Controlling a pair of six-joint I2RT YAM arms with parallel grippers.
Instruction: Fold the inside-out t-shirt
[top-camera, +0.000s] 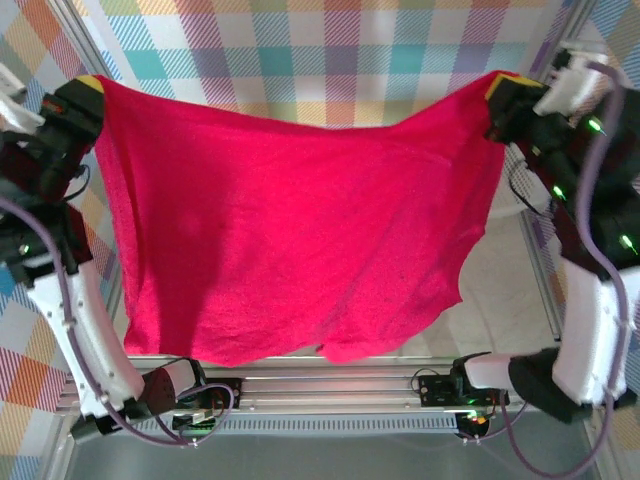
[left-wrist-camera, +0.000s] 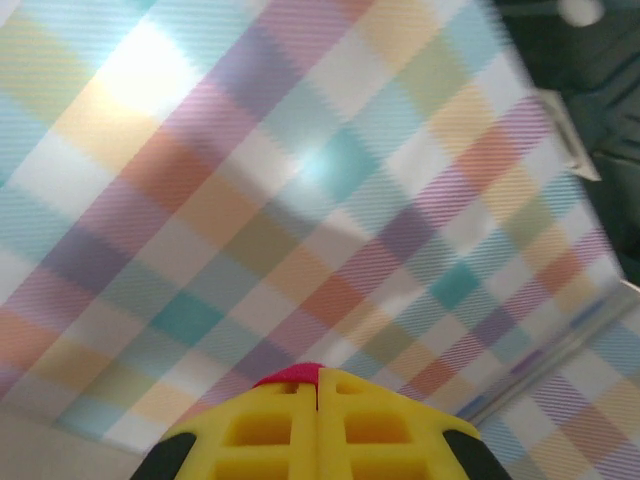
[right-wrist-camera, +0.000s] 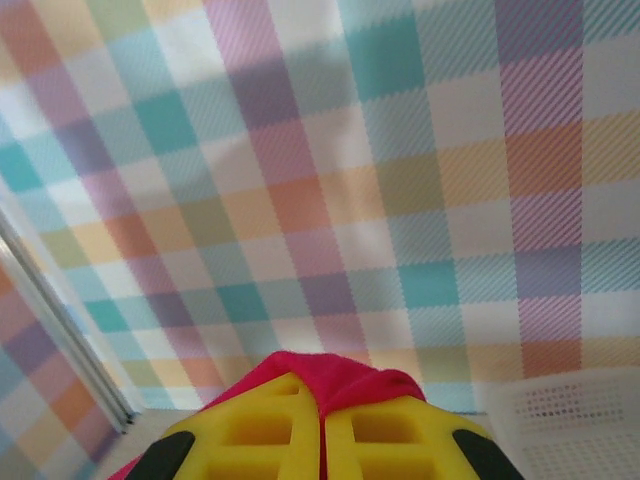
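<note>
Top external: t-shirt (top-camera: 290, 230) hangs stretched side to side, left gripper (top-camera: 90, 88) and right gripper (top-camera: 502, 90) each clamped on a top corner

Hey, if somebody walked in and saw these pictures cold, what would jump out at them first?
The crimson t-shirt grabs the eye first, hanging spread like a curtain across the middle of the overhead view. The left gripper pinches its upper left corner and the right gripper its upper right, both shut on the fabric. Behind its top edge and at the sides is a pastel plaid surface.
</note>
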